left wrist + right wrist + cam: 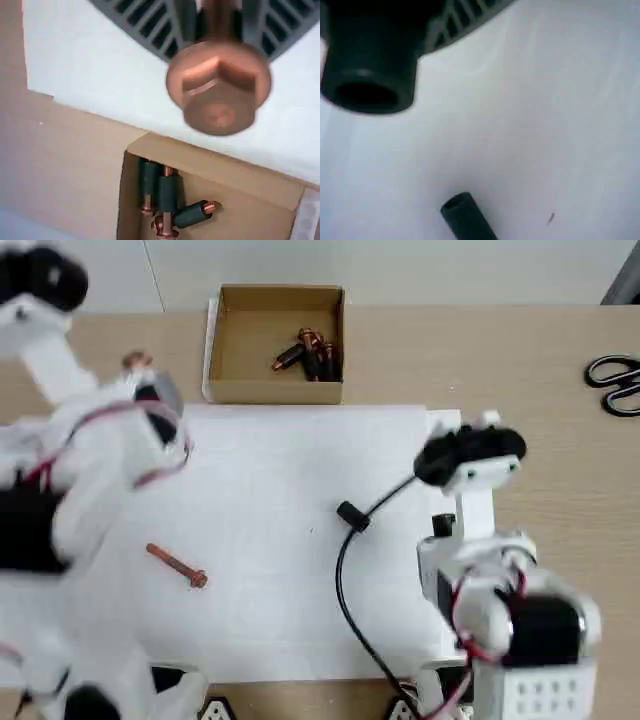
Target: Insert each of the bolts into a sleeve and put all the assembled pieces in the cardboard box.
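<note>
In the high view, the cardboard box (250, 340) sits at the desk's far edge, left of the middle. Several assembled pieces (310, 355) lie against its right wall. A white sheet (300, 460) covers the middle of the desk. A loose bolt (177, 566) lies on it toward the near left corner, well apart from both arms. The left arm (110, 440) stands over the sheet's far left corner, and the copper head of a held bolt (137, 361) shows at its tip, just left of the box. The right arm (470, 465) stands over the sheet's right edge, well apart from the left. Scissors (615, 383) lie by the desk's right edge.

In the left wrist view, the left arm's jaws are pinching the held bolt (218, 87) by its shank, head outward. The box lies beyond it, with three or so finished pieces inside.

In the right wrist view, the right arm's jaws are pinching a black sleeve (367, 75), open bore outward. A spare sleeve (465, 215) lies on the sheet near it.

I judge the step in hand to be the mating of one bolt with one sleeve. Each part is gripped but they are not yet brought together. The next move calls for closing the gap between the arms, lining the shank up with the bore and sliding it in. The loose bolt and spare sleeve are left for another round.
</note>
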Motion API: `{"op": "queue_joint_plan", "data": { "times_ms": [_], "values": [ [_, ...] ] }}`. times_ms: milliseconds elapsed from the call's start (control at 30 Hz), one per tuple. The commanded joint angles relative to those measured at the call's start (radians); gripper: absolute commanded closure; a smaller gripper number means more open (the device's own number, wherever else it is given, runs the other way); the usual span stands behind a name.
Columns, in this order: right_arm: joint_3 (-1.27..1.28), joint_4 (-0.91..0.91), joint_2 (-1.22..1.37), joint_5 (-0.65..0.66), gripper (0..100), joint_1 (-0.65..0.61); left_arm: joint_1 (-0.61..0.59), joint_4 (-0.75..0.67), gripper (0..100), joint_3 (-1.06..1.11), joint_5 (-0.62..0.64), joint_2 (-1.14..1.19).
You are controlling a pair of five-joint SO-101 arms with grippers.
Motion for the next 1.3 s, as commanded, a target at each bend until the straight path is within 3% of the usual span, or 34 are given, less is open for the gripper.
{"op": "queue_joint_plan", "data": {
  "times_ms": [0, 333, 567, 900, 1067, 1267],
  "values": [
    [0.074, -0.039, -0.183, -0.009, 99.5, -0.002, -0.006, 0.009, 99, 0.131, -0.018, -0.224],
    [0.454, -0.22, -0.687, -0.005, 99.5, -0.022, -0.008, -0.037, 99, 0.547, 0.034, -0.601],
    [0.572, -0.337, -0.668, -0.118, 99.5, -0.188, -0.008, -0.25, 99, 0.9, 0.029, -0.887],
    [0.813, -0.707, -0.679, -0.124, 99.5, -0.404, 0.003, -0.586, 99, 1.391, -0.063, -1.289],
    [0.893, -0.799, -0.679, -0.124, 99.5, -0.507, 0.035, -0.626, 99, 1.461, -0.055, -1.33],
    [0.98, -0.926, -0.679, -0.123, 99.5, -0.595, 0.18, -0.697, 99, 1.468, 0.049, -1.324]
  ]
}}
